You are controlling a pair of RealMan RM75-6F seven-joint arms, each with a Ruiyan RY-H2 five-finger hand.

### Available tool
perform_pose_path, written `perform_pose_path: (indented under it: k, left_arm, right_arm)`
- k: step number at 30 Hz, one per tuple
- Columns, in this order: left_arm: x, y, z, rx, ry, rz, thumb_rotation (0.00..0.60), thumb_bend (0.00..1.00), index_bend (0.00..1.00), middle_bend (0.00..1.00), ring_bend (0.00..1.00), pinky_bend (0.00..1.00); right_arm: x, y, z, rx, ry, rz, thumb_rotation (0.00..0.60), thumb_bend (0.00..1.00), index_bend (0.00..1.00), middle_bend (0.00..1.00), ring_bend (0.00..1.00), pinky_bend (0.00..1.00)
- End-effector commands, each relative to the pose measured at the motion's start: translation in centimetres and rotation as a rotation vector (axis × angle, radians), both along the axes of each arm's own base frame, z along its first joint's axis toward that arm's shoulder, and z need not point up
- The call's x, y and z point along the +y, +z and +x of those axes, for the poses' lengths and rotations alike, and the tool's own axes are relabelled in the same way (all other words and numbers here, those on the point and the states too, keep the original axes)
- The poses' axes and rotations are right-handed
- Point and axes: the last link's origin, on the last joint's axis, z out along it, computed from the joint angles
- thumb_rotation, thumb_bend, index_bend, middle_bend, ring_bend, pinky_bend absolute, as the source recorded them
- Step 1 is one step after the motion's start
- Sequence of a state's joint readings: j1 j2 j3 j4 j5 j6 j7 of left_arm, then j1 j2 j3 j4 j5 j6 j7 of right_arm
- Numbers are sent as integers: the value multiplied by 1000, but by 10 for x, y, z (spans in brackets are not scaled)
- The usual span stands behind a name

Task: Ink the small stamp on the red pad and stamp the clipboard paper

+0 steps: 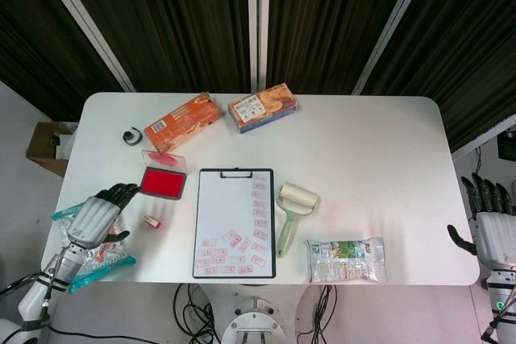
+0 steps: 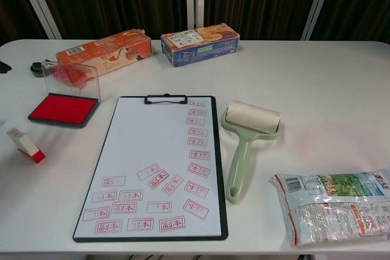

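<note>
Left robot hand [image 1: 98, 213] empty; paper [image 2: 159, 164] stamps read 副本.

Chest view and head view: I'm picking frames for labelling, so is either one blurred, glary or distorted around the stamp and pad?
Chest view: sharp and evenly lit, small stamp and red pad crisp, the pad's raised clear lid catching only a faint sheen, shadows soft. Head view: also sharp, the white table bright but not blown out, its edges bowed slightly by the lens; left hand shows no motion smear.
</note>
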State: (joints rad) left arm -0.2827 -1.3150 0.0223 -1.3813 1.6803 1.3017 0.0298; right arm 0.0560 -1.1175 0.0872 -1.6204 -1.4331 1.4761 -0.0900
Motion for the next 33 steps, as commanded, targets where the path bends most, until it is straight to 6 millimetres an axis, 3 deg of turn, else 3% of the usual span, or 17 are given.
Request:
perform_pose_path:
  k: [1, 5, 16, 33]
  left_arm:
    - [2, -12, 2, -7, -24, -27, 600, 21, 183, 215, 241, 464]
    - [6, -26, 2, -9, -41, -50, 600, 52, 222, 261, 292, 505]
    - [14, -49, -2, 12, -63, -75, 600, 118, 279, 327, 310, 517]
    - [18, -60, -7, 37, -78, -58, 600, 204, 432, 435, 358, 563]
  right_arm:
    - [-1, 0, 1, -1, 1, 3, 600, 173, 0, 0, 0, 0]
    - [-3, -1, 2, 3, -4, 23, 600, 175, 0, 0, 0, 0]
    - [-2, -1, 3, 7, -15, 26, 600, 175, 0, 0, 0, 0]
    - [-1, -2, 0, 8, -37, 33, 600, 176, 0, 0, 0, 0]
